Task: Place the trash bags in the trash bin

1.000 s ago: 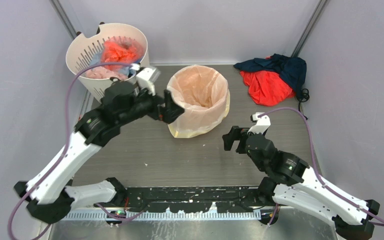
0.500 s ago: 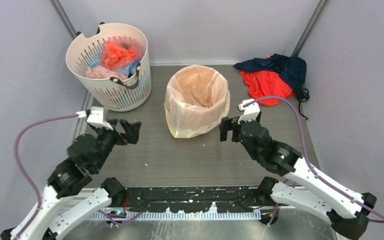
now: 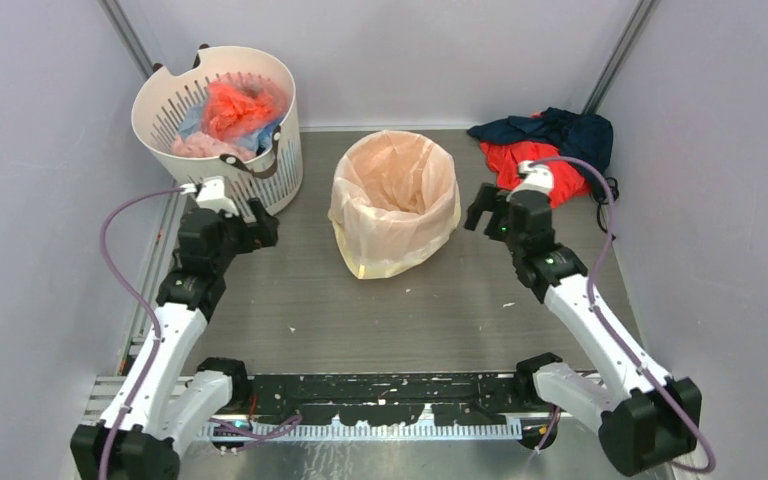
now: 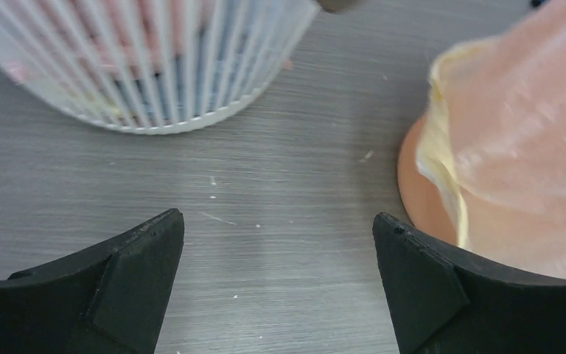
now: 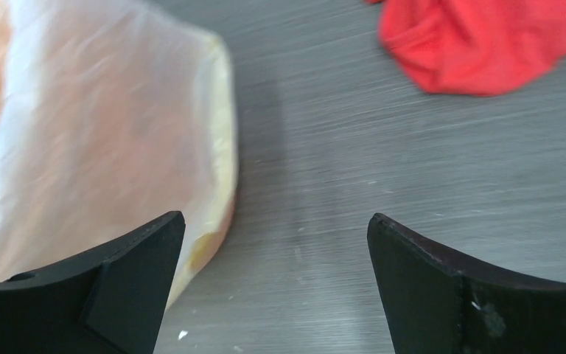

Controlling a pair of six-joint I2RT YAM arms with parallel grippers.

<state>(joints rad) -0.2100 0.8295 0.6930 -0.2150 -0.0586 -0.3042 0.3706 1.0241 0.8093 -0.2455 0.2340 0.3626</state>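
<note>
The pale-yellow translucent trash bag (image 3: 397,205) lines the orange trash bin and hangs over its rim down the outside, wrinkled. The bin shows as an orange base strip (image 4: 417,198) under the film in the left wrist view. My left gripper (image 3: 257,228) is open and empty, low over the table between the white basket and the bin, apart from both. My right gripper (image 3: 487,208) is open and empty just right of the bin, not touching the bag. The bag also shows in the left wrist view (image 4: 525,140) and in the right wrist view (image 5: 96,125).
A white slotted basket (image 3: 270,195) with red, pink and blue plastic bundles stands at the back left, close to my left gripper. A red and navy cloth heap (image 3: 540,150) lies at the back right, just behind my right wrist. Walls enclose the table.
My left gripper left the bin's left rim, swung back and now sits by the basket. My right gripper moved from the bin's front right to its right side.
</note>
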